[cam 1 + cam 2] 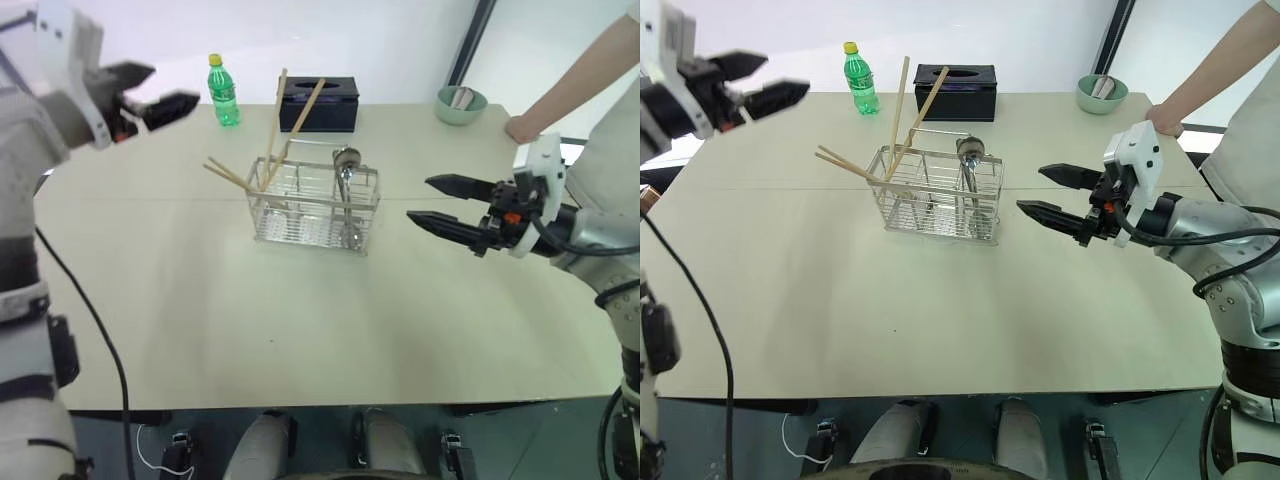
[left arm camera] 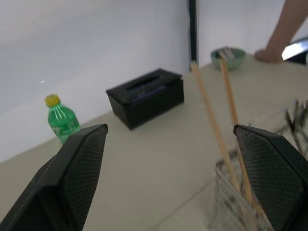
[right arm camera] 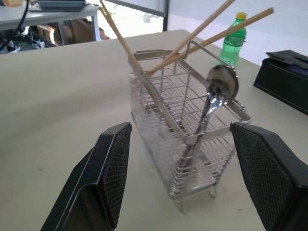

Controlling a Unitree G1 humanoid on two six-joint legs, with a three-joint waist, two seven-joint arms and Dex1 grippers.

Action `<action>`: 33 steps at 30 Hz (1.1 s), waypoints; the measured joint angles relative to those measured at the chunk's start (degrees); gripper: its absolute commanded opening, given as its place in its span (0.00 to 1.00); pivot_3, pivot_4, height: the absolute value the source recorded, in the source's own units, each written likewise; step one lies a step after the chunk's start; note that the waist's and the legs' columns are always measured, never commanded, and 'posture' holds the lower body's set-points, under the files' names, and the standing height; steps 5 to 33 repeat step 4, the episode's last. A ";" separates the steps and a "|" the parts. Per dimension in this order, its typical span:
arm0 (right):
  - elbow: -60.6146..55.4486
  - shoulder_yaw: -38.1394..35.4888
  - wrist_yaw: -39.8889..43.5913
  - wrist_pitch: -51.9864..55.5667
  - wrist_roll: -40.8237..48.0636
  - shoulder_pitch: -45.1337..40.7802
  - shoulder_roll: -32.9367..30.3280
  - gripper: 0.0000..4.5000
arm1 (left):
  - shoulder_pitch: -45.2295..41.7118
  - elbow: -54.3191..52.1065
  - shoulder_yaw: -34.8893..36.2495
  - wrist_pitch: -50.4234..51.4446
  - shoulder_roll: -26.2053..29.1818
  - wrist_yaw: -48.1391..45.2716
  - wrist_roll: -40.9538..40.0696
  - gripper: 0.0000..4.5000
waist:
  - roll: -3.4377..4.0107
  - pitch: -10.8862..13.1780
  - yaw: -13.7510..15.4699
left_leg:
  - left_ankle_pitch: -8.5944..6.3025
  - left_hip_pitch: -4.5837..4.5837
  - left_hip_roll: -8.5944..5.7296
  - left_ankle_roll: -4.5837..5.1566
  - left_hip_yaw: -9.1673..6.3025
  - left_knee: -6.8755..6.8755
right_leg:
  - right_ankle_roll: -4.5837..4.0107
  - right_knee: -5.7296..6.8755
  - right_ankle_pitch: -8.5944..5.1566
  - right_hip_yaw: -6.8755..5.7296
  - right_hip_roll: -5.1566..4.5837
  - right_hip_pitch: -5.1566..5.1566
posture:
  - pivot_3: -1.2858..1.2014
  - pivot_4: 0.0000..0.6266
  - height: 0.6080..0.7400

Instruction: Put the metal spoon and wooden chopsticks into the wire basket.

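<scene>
The right gripper (image 1: pixel 432 201) — fingers wide, holding nothing — hovers right of centre beside the wire basket (image 1: pixel 314 206). Inside it stand the metal spoon (image 1: pixel 346 190) and wooden chopsticks (image 1: pixel 277 128). The left gripper (image 1: pixel 150 93) — fingers wide, holding nothing — hangs upper left.

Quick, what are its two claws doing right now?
Left end effector: open, holding nothing.
Right end effector: open, holding nothing.

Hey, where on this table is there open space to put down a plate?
The near half of the table, in front of the wire basket, is bare. So is the left stretch beside the basket. The back edge is crowded: green bottle, black tissue box, bowl, a person's hand.
</scene>
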 measured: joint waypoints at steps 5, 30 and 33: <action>0.51 0.64 1.63 -0.32 -1.14 0.03 0.09 0.75 | 7.25 -5.86 0.15 0.29 0.86 -1.44 -0.16 0.98 | 0.00 0.00 0.00 | 0.00 -0.01 0.00 0.00 0.00 0.01 | -0.01 -0.01 0.00 0.02 -0.08 0.01 | 0.52 0.24 0.40; 0.51 0.64 1.63 -0.32 -1.14 0.03 0.09 0.75 | 7.25 -5.86 0.15 0.29 0.86 -1.44 -0.16 0.98 | 0.00 0.00 0.00 | 0.00 -0.01 0.00 0.00 0.00 0.01 | -0.01 -0.01 0.00 0.02 -0.08 0.01 | 0.52 0.24 0.40; 0.51 0.64 1.63 -0.32 -1.14 0.03 0.09 0.75 | 7.25 -5.86 0.15 0.29 0.86 -1.44 -0.16 0.98 | 0.00 0.00 0.00 | 0.00 -0.01 0.00 0.00 0.00 0.01 | -0.01 -0.01 0.00 0.02 -0.08 0.01 | 0.52 0.24 0.40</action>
